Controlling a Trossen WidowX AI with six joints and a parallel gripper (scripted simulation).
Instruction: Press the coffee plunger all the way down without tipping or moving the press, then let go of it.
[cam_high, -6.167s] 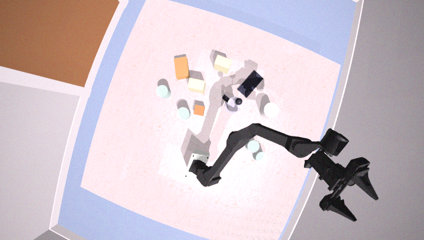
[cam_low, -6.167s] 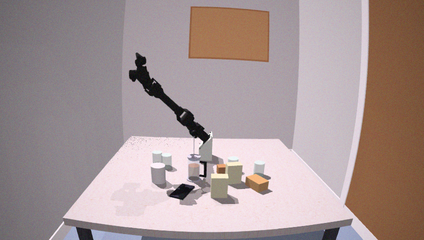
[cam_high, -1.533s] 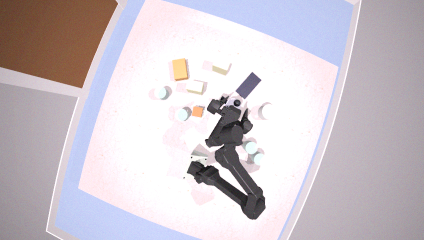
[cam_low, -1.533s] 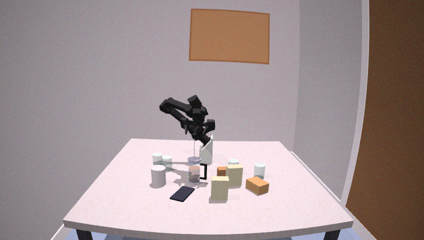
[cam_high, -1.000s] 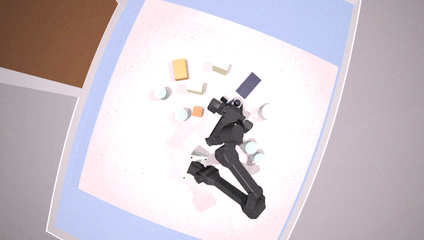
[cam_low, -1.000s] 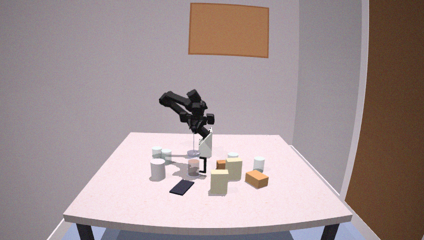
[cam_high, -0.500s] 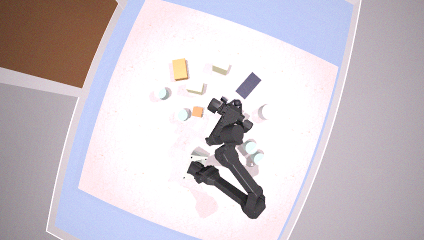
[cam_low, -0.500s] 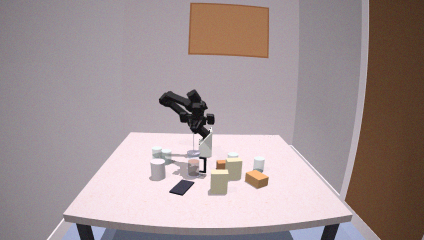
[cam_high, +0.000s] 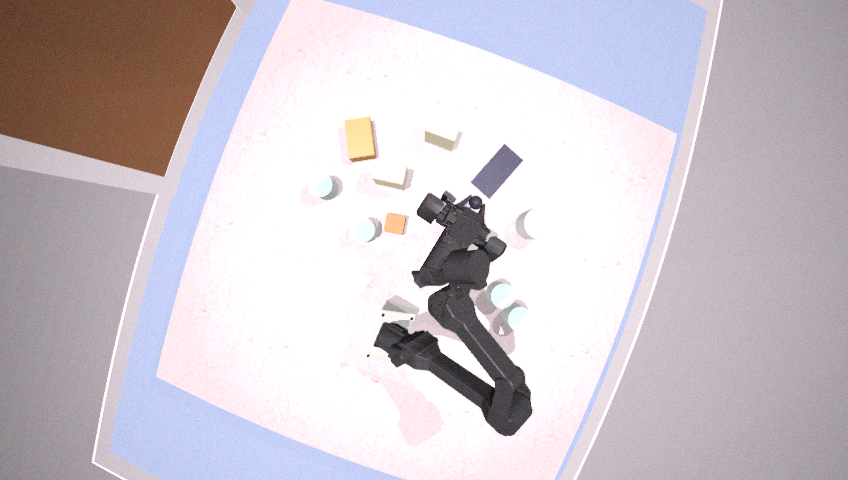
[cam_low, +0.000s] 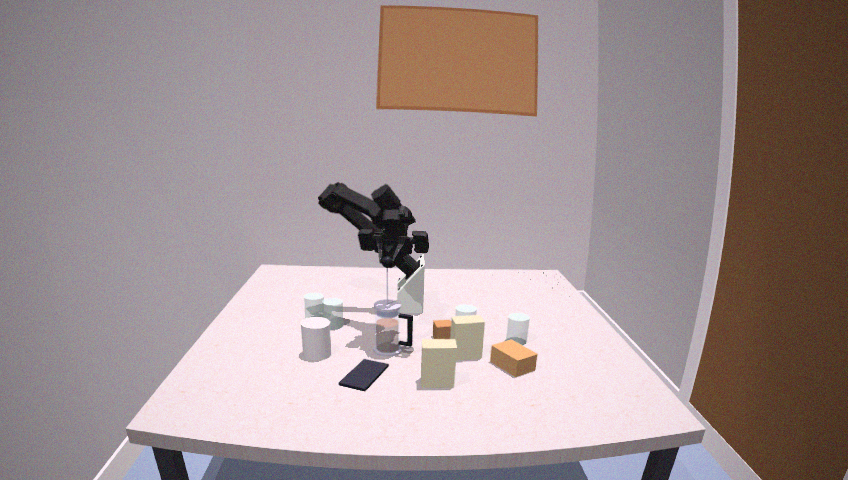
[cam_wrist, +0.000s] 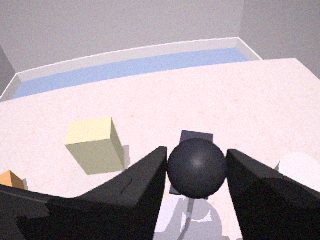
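Hand (cam_high: 474, 203), top view: it is gripping the plunger knob (cam_high: 475, 202) near the middle of the pale desk (cam_high: 595, 285), beside a dark flat slab (cam_high: 496, 170). Exterior view: the coffee press (cam_low: 387, 331) is standing upright at mid-desk, a thin plunger rod (cam_low: 387, 284) rising from its lid (cam_low: 387, 307) to the hand; grey walls and an orange panel (cam_low: 457, 59) are lying behind. Wrist view: both fingers are clamping the round knob. Judged: the glass body is probably light, fragile and tippy, the smooth knob slippery; pushing straight down along the rod seems safest.
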